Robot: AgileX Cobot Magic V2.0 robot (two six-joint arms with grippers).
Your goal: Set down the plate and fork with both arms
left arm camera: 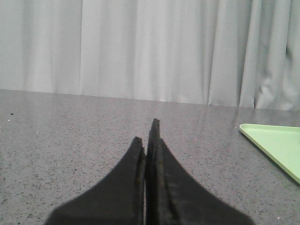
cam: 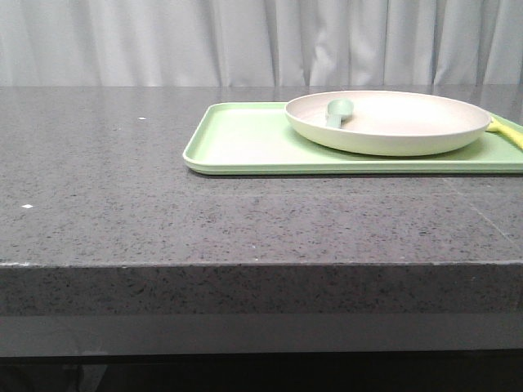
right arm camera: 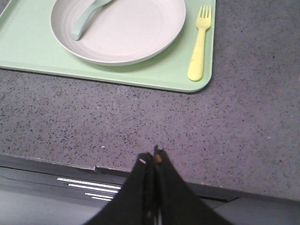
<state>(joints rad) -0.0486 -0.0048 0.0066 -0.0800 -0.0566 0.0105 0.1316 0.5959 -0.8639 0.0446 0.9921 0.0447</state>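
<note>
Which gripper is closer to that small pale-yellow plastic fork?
Right. The right gripper hovers at the table edge facing the small pale-yellow plastic fork; the left gripper sees only the light-green tray's corner.

Both grippers closed, nothing held.
Left gripper (left arm camera: 149, 136) — black fingers pressed together, tips meeting, pointing level and forward. Right gripper (right arm camera: 152, 157) — fingers also pressed flat together, angled downward. Neither arm shows in the front view.

Plate (right arm camera: 126, 28) showing cream-white; fork (right arm camera: 200, 47) showing pale yellow; spoon (right arm camera: 86, 18) grey-green; tray (cam: 245, 143) light green; table (cam: 122, 204) speckled dark grey; curtain (left arm camera: 140, 47) pale grey.
</note>
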